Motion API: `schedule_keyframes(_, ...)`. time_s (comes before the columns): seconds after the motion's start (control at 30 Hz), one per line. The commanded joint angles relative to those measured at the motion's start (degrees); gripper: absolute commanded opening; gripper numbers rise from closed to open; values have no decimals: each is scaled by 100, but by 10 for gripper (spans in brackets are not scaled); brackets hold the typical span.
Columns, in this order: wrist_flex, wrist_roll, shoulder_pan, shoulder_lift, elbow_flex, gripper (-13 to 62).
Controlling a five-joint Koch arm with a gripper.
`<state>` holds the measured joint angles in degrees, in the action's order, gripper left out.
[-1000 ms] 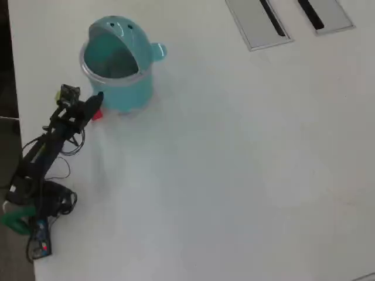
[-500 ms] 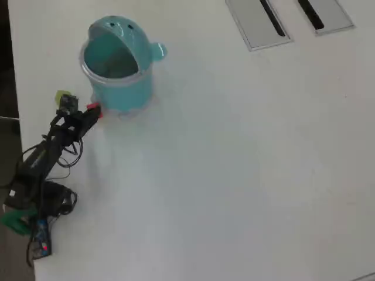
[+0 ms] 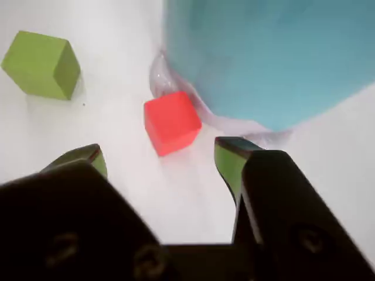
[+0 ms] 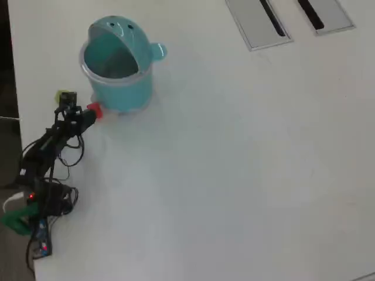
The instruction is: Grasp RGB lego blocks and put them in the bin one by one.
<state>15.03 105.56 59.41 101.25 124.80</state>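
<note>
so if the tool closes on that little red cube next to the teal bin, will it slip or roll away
The small red cube has flat faces and sharp edges, so it will probably slide rather than roll. It looks solid and rigid, likely light. It sits against the teal plastic bin, so the open tool may nudge it into that wall; its angled faces could make it twist between the green-tipped fingers.

Skinny black arm (image 4: 50, 143) with loose black cables looping off it, green clamp (image 4: 13, 219) at the base plus a tiny red light. Gripper (image 3: 161, 161) is chunky black plastic, green-faced fingertips (image 3: 229, 159), couple of round screw holes
</note>
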Motion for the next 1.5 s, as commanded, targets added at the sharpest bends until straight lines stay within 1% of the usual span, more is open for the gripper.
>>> schedule_keyframes(0.0, -88, 132, 0, -79, -545, 330)
schedule_keyframes(0.93, -589, 202, -360, -2039, -1538, 330)
schedule_keyframes(1.17, -817, 158, -316, -2259, -1529, 328)
schedule_keyframes(1.47, -826, -18, -246, -2338, -1468, 293)
